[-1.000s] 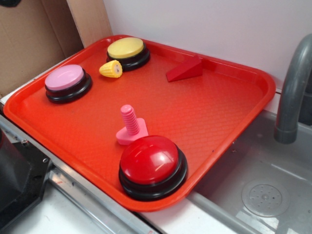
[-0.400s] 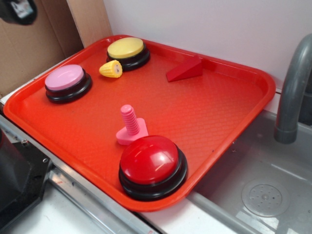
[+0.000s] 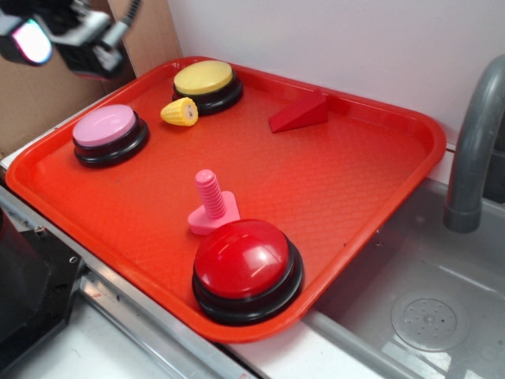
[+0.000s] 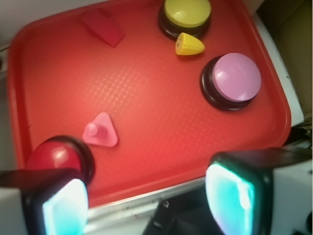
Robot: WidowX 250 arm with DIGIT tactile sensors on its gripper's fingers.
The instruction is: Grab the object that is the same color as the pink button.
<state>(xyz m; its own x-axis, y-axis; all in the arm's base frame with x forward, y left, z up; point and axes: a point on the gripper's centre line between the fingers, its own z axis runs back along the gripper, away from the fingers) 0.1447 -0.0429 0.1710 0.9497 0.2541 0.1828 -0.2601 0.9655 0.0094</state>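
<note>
A small pink bolt [image 3: 211,204] [image 4: 100,132] stands upright on its flat base in the red tray [image 3: 355,181], just behind the red-domed button [image 3: 245,264]. At the tray's left side sits the pink button [image 3: 106,130] [image 4: 234,78], on a black base. My gripper [image 3: 63,43] [image 4: 146,203] hovers high above the tray's near left edge, open, with nothing between its fingers. It is well away from the bolt.
A yellow button [image 3: 205,79], a toy corn [image 3: 180,112] and a red wedge [image 3: 300,112] lie along the back of the tray. A grey faucet [image 3: 473,150] and sink [image 3: 426,316] are to the right. Cardboard [image 3: 47,87] stands behind at left.
My gripper has come into the exterior view at the top left, moving rightward and down. Nothing on the tray has moved.
</note>
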